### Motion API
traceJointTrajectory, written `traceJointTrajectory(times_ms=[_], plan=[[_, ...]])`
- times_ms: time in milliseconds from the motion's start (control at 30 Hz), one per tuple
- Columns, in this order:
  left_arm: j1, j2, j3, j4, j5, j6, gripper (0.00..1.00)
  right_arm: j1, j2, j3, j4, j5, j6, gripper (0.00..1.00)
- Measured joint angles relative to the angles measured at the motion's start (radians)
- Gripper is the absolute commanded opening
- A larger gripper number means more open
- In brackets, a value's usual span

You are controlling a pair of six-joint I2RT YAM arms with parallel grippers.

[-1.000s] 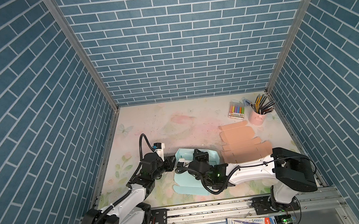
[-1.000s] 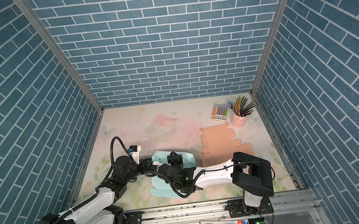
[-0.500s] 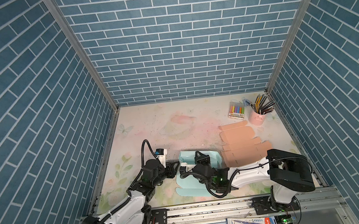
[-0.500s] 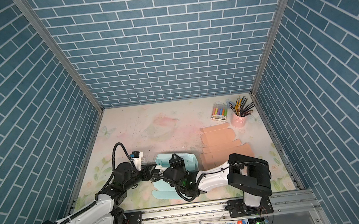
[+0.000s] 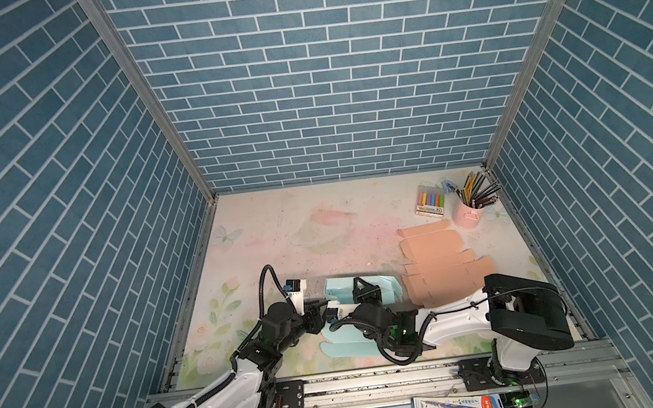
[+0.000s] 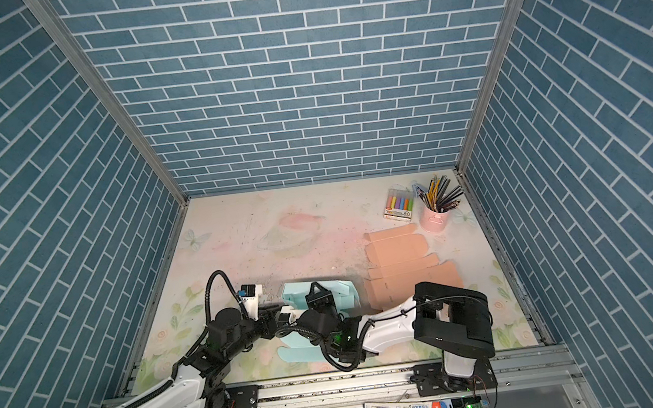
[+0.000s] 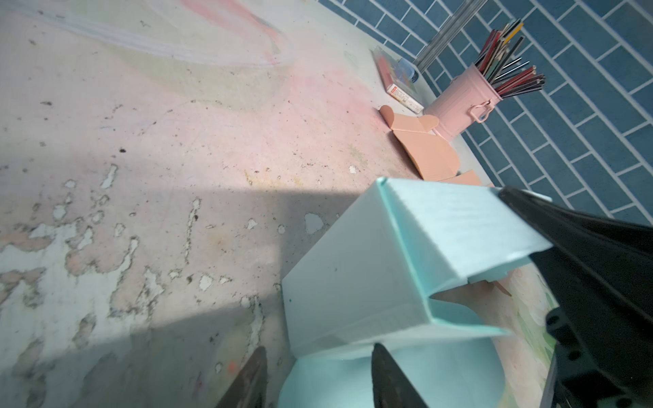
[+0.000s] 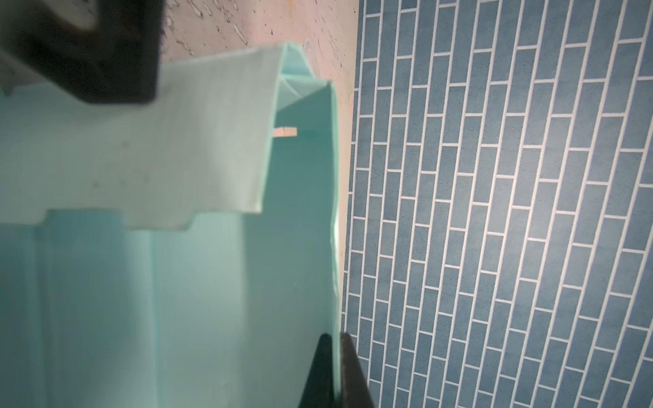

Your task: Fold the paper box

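Floral counter [image 5: 318, 222], front centre: half-formed blue paper box [image 5: 339, 291] stood between both arms. Left pincer [image 7: 318, 356] had just released, jaws parted and empty; right pincer [image 8: 334, 353] stayed clamped on a side wall. Folding judged unfinished, one-handed support only.

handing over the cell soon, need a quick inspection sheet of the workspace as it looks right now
surface: floral mat, worn and speckled
job's things: teal box partly folded, walls up; peach blanks flat beside it
clutter: pencil cup, marker pack in far corner
pincers: left pincer open at the box; right pincer shut on its wall
cables: black loop over left arm, clear of the box
surroundings: blue brick walls, front rail
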Motion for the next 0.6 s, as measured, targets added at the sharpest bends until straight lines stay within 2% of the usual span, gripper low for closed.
traceJointTrajectory(times_ms=[200,400,533,600], plan=[[-0.027,-0.003,0.000,0.033,-0.042,0.007,0.50,0.011,0.009,0.000,0.006,0.000,0.000,0.00],[-0.038,0.062,0.000,0.076,-0.080,0.037,0.51,0.025,0.011,0.000,0.007,0.000,0.001,0.00],[-0.060,0.109,0.002,0.101,-0.104,0.058,0.47,0.033,0.016,0.000,0.008,0.004,0.002,0.00],[-0.075,0.127,0.003,0.117,-0.117,0.067,0.42,0.035,0.018,0.000,0.008,0.007,0.004,0.00]])
